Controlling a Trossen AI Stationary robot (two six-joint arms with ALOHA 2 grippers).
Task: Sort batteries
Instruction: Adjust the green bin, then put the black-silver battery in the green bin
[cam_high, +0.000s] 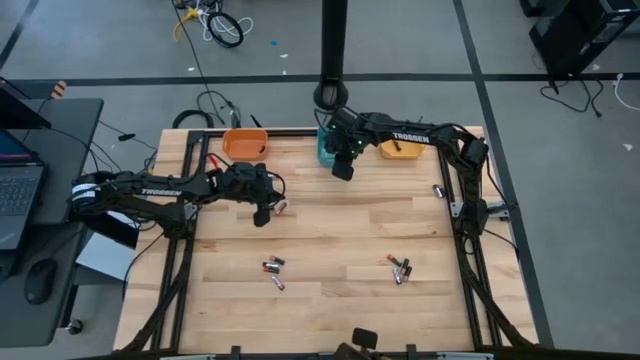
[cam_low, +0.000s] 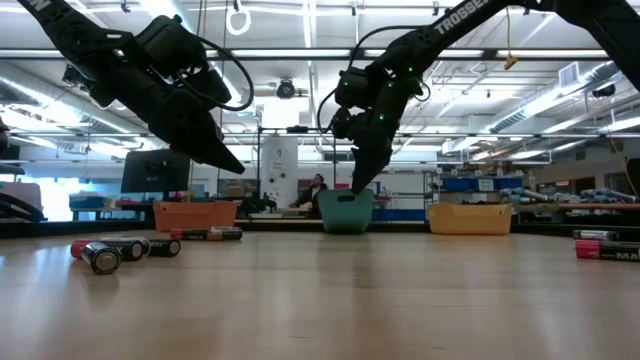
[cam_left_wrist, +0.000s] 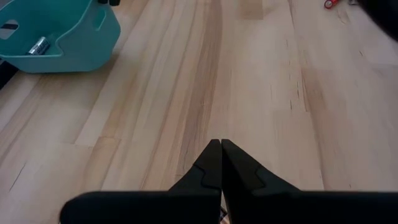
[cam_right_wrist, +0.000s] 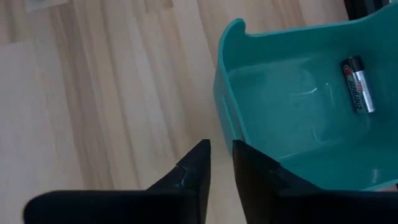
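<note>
The greatest risk is judged to lie with the right hand (cam_right_wrist: 221, 163), poised at the rim of the teal bin (cam_high: 326, 150) at twelve o'clock on the counter (cam_high: 330, 225); its fingers are seen slightly parted with nothing between them, and a careless withdrawal could catch the bin wall and shove or tip it; a lesser risk is judged for the left hand (cam_left_wrist: 221, 149), pressed together and empty above bare wood toward ten o'clock, which could nudge the cell (cam_high: 281, 207) lying just beside it and set it rolling.

The teal bin is seen to hold one silver-and-black battery (cam_right_wrist: 357, 84) on its floor; the orange bin (cam_high: 244, 144) at eleven o'clock cannot be read for contents; the yellow bin (cam_high: 403, 150) at one o'clock has an item inside; loose batteries (cam_high: 274, 268) remain at seven o'clock, another cluster (cam_high: 400, 267) at five o'clock, and a single cell (cam_high: 438, 190) at three o'clock.
</note>
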